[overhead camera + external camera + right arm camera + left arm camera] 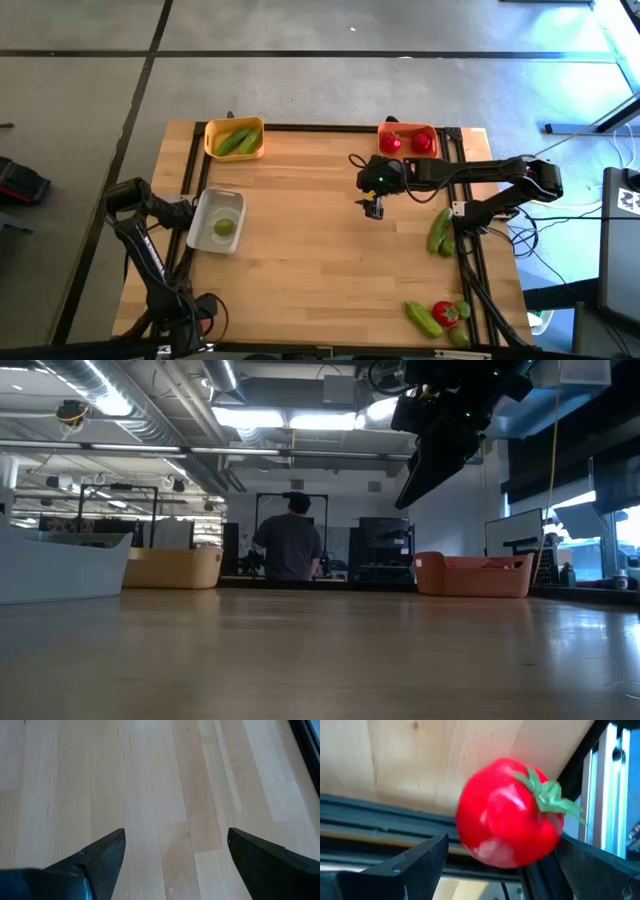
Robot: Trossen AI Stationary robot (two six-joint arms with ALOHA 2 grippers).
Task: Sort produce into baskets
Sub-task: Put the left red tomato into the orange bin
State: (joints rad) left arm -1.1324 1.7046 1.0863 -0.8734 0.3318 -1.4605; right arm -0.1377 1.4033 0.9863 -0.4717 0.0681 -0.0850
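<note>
My left gripper (pixel 188 212) is at the table's near left corner, nearer than the whitish tray (pixel 205 200), which holds a round green piece (pixel 224 227). In the left wrist view a red tomato with a green top (pixel 507 815) shows blurred between its wide-apart fingers; the high view shows a bit of it there. My right gripper (pixel 373 207) hangs open and empty above mid-table, near the orange basket (pixel 408 128) with two red tomatoes (pixel 391 143). The yellow basket (pixel 212 135) holds two cucumbers (pixel 238 142). My left gripper has the red tomato (pixel 485 820) between its two spread fingers, over the black frame rails. The tomato's side meets the outline of one finger (pixel 590 865) and stands just clear of the other (pixel 420 860). I cannot tell whether it touches.
Two green cucumbers (pixel 440 232) lie by the table's right edge. A tomato (pixel 446 314), a cucumber (pixel 422 318) and a round green piece (pixel 460 335) lie at the near right corner. Black frame rails (pixel 468 180) run along the table's sides. A person (pixel 290 545) stands far behind.
</note>
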